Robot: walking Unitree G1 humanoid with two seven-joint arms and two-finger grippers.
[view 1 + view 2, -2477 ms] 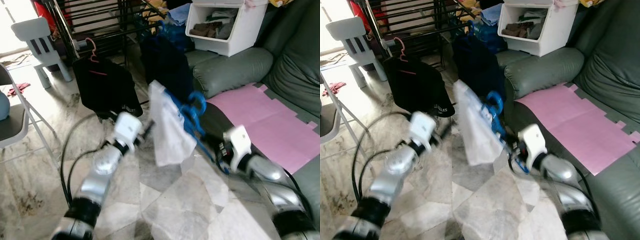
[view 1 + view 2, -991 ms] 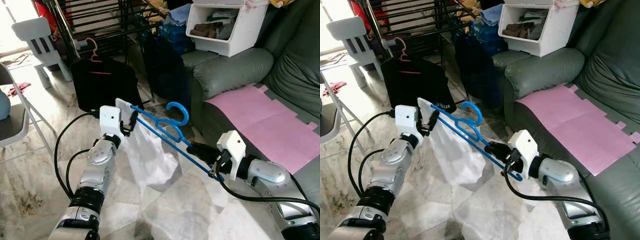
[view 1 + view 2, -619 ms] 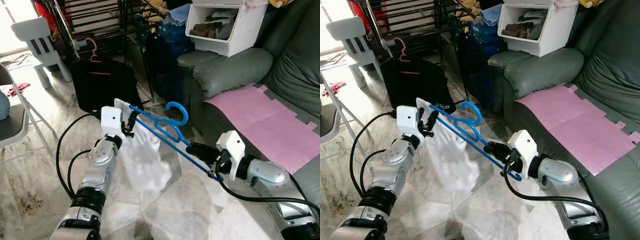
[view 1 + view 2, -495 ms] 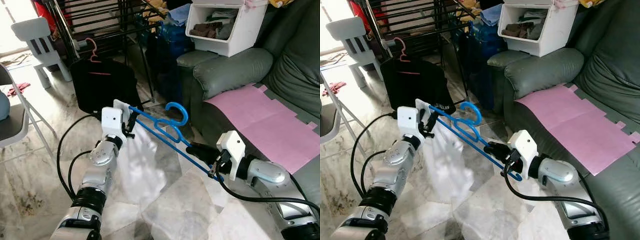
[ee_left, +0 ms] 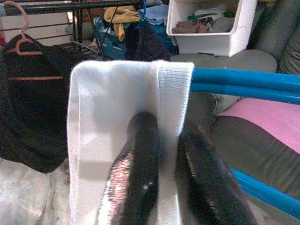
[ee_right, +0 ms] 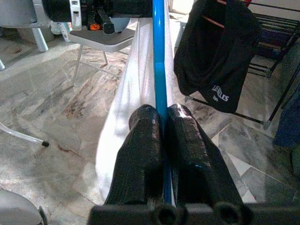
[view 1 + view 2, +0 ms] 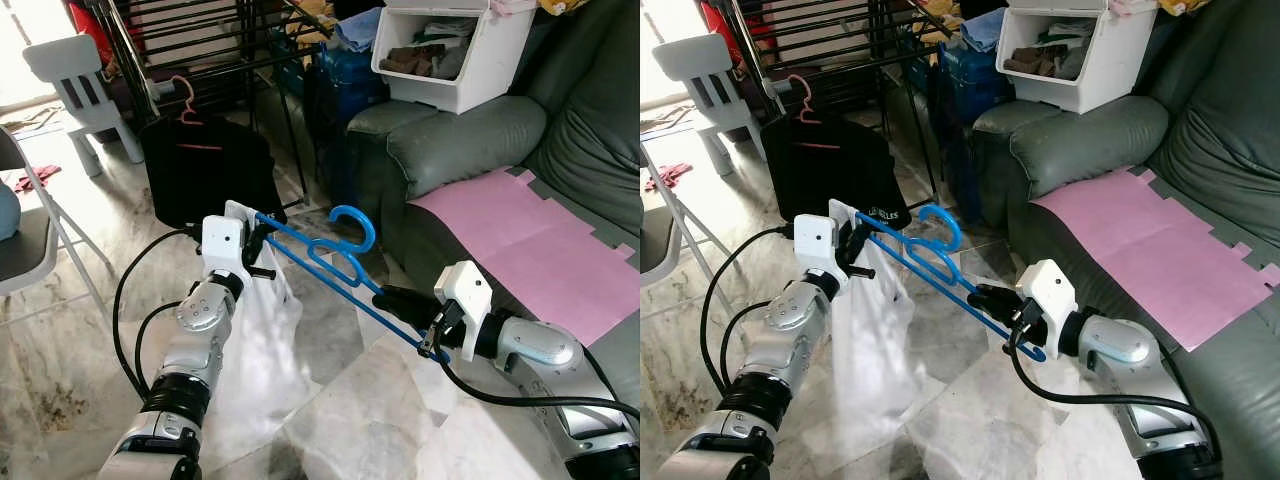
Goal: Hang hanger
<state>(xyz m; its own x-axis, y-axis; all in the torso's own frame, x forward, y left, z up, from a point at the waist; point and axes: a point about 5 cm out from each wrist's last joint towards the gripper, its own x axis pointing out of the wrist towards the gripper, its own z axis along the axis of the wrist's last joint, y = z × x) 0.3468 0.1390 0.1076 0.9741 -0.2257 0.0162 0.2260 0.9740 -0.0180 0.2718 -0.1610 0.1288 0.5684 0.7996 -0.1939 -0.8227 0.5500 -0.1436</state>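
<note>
A blue plastic hanger (image 7: 330, 262) is stretched level between my two grippers above the marble floor. My left gripper (image 7: 256, 243) is shut on the collar of a white garment (image 7: 252, 350) at the hanger's left end. In the left wrist view the black fingers (image 5: 138, 173) pinch a fold of the white cloth (image 5: 110, 108) beside the blue bars (image 5: 243, 84). The garment hangs straight down below that gripper. My right gripper (image 7: 400, 300) is shut on the hanger's right end, and its wrist view has the blue bar (image 6: 158, 61) running out between the fingers (image 6: 140, 140).
A black drying rack (image 7: 200, 45) stands behind, with a black shirt on a pink hanger (image 7: 205, 170) and a dark blue garment (image 7: 340, 110). A green sofa (image 7: 470, 140) with a pink mat (image 7: 540, 245) and white bin (image 7: 450, 50) is right. Chairs (image 7: 75, 75) stand left.
The white garment, billowing out to the right a second ago, has swung down and now hangs straight under my left gripper. Both grippers keep their hold on the hanger.
</note>
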